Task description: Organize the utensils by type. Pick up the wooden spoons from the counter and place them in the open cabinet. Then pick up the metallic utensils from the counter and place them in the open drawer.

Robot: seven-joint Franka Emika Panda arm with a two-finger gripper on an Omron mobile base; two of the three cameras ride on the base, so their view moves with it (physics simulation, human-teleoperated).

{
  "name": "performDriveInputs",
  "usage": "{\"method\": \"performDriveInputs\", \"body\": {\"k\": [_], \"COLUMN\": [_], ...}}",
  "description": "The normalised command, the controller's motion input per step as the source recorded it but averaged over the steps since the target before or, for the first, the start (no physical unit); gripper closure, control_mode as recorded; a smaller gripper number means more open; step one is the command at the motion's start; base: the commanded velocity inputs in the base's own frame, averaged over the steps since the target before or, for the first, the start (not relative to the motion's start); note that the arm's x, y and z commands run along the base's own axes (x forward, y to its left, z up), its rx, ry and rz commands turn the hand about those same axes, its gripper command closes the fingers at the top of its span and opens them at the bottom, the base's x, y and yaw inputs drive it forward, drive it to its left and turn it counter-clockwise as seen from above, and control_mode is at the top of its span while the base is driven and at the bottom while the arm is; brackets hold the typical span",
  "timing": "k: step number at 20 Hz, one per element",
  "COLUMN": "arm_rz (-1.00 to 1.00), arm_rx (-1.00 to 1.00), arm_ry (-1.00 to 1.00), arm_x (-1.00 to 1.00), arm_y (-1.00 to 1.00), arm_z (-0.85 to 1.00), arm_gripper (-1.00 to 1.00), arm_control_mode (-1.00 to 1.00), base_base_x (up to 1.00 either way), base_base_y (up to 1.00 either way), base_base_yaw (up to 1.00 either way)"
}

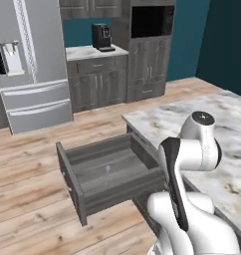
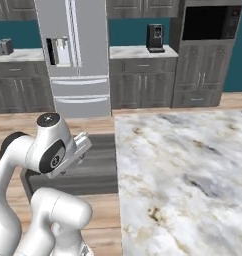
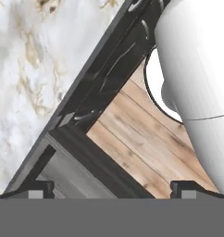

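Here the end effector [image 3: 112, 189], fingers spread and empty, hangs near the open drawer [image 1: 110, 172]; spoons, likely light, stiff and slippery, suit a mid-handle pinch.

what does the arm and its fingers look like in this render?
Glossy white rounded arm links with dark grey-black joint bands and a grey cap with a small marking on top of one joint. No cables visible. In the hand view the fingers are small, dark and blocky, each with a lighter grey square pad.
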Motion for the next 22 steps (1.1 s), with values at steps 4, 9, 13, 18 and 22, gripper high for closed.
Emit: {"method": "performDriveInputs", "body": {"k": [4,9,13,18,22], "arm_rz": [0.00,0.00,0.00,0.00,0.00], "arm_rx": [0.00,0.00,0.00,0.00,0.00], "arm_ry": [0.00,0.00,0.00,0.00,0.00], "arm_x": [0.00,0.00,0.00,0.00,0.00], "arm_y": [0.00,0.00,0.00,0.00,0.00], "arm_z": [0.00,0.00,0.00,0.00,0.00], "arm_gripper": [-1.00,-1.00,-1.00,-1.00,-1.00], "arm_control_mode": [1.00,1.00,1.00,1.00,1.00], "base_base_x": [-0.71,-0.80,-0.77,-0.61,-0.64], "base_base_y": [0.00,0.00,-0.02,-0.11,-0.26], "base_base_yaw": [-0.34,-0.43,-0.51,-0.54,-0.46]}}
